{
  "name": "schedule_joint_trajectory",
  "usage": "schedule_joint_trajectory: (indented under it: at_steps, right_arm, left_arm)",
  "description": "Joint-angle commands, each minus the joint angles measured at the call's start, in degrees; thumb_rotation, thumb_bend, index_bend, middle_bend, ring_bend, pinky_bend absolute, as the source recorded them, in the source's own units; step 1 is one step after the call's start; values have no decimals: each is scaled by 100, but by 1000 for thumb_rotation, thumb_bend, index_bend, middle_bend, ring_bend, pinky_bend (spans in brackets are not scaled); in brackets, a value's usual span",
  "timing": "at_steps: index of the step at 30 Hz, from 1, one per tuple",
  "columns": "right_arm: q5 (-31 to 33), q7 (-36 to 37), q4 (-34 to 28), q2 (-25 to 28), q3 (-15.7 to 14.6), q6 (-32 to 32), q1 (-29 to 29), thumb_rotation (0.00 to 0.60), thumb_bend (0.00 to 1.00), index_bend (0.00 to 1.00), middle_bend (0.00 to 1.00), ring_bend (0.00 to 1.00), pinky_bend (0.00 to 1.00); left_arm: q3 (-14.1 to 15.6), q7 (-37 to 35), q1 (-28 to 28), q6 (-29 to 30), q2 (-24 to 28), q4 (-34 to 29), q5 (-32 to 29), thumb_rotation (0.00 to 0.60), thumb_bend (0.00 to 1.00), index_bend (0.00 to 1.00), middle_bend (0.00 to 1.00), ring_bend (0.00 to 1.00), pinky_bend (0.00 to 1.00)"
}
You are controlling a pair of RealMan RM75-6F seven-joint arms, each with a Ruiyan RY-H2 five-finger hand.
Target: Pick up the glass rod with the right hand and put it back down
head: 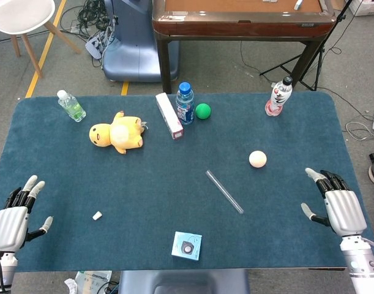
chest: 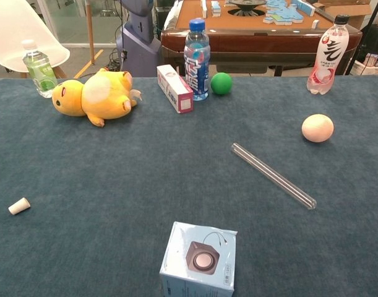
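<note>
Across the upper left of the head view: a small clear bottle (head: 71, 105) of green liquid, then a yellow plush toy (head: 118, 133) lying on its side. Near top centre: a white-and-red box (head: 169, 116), a blue-capped bottle (head: 185, 103) just beside it, a green ball (head: 202, 111) to the right. Upper right: a pink-labelled bottle (head: 278, 97) standing upright. Right of centre: a pale ball (head: 257, 159). Lower left: a small white stopper (head: 97, 215). Bottom centre: a light blue carton (head: 187, 245). All on a dark blue table cover (head: 150, 184).

The left hand (head: 12, 217) hovers at the near left edge, fingers spread and holding nothing; the right hand (head: 338, 205) hovers at the near right edge, likewise spread and empty
</note>
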Motion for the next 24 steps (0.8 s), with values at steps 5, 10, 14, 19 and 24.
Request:
schedule_joint_trajectory:
  at_steps: [5,10,14,19,24]
  right_arm:
    - [30,-64,-21,36,21,-115,80,600,291,121,306,232,136]
    - [52,-179,-106,79,15,-348,215,600,292,121,404,371,140]
    - [140,-295,-207,147,45,-711,431,600,290,121,628,637,410]
    - [336,-447,-393,242,115,-1439,879,600,244,154,893,941,787]
    - [679,-796,-541,191,194,-2227,1408,600,223,172,995,1000,907]
  left_arm:
    - [-11,16,-27,-27,22,-5,9,600,293,106,10,116,38]
    - [-11,1,-35,-37,51,-10,17,600,293,106,10,117,38]
    - [-4,5,-20,-17,70,-10,18,600,293,106,10,117,38]
    - [12,5,9,14,60,5,14,600,293,106,10,117,38]
    - [20,7,13,30,51,5,47,600,293,106,10,117,39]
